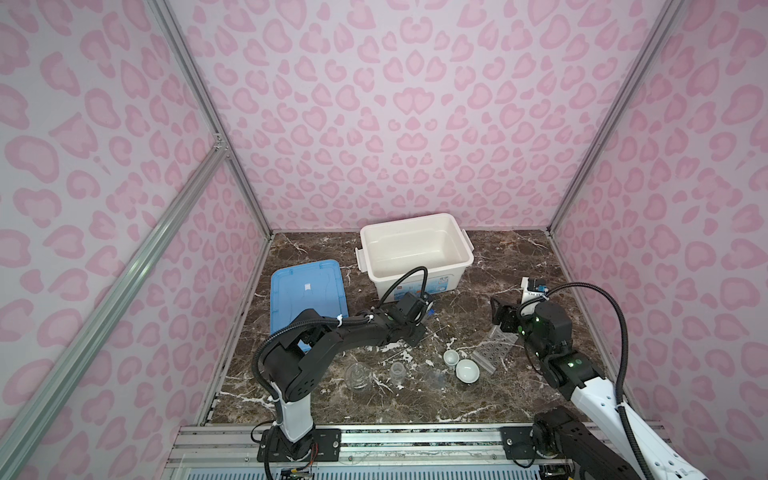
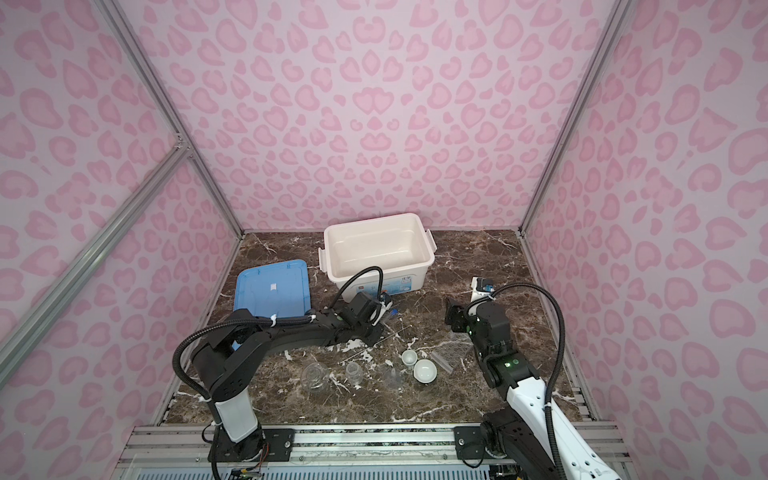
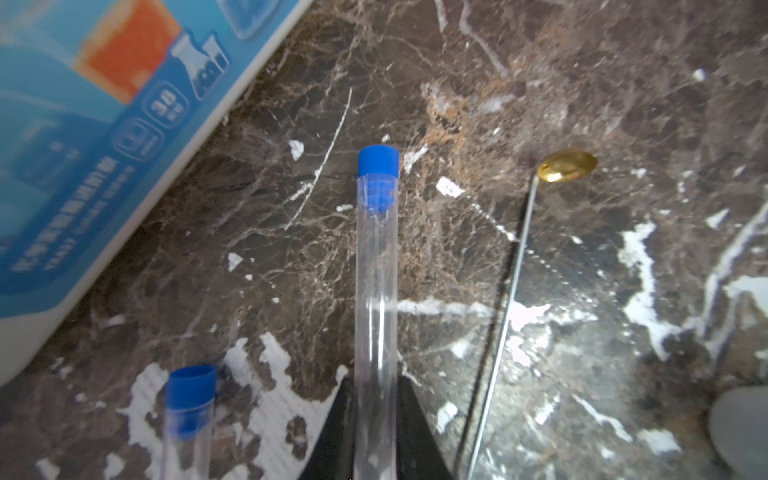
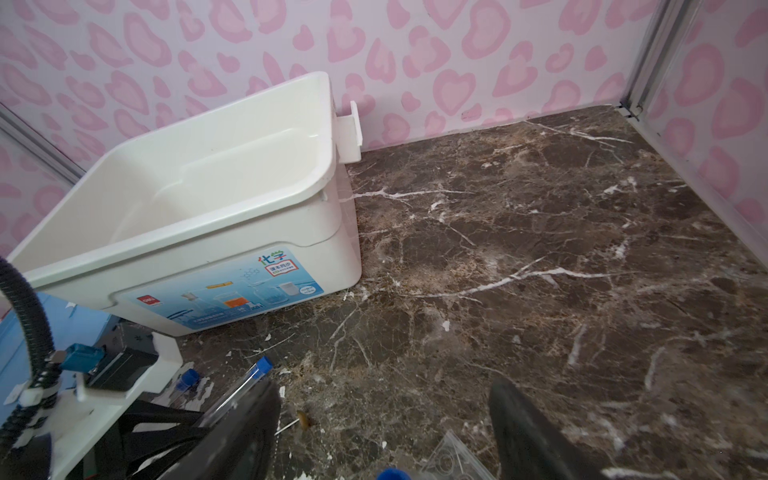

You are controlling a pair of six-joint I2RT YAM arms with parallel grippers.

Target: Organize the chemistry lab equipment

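Test tube (image 3: 376, 270): clamped in left gripper (image 3: 376, 419), long axis straight out from fingers, cap far; rack (image 1: 496, 347) lies right, near wide-open right gripper (image 4: 384, 411).

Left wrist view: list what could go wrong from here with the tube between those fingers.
1. The left gripper grips the test tube far from its cap, so the long free length may tilt or slip when lifted.
2. A second tube and a thin metal spoon lie close on either side; a sideways move could knock them.
3. The white box stands near; the cap could strike it.
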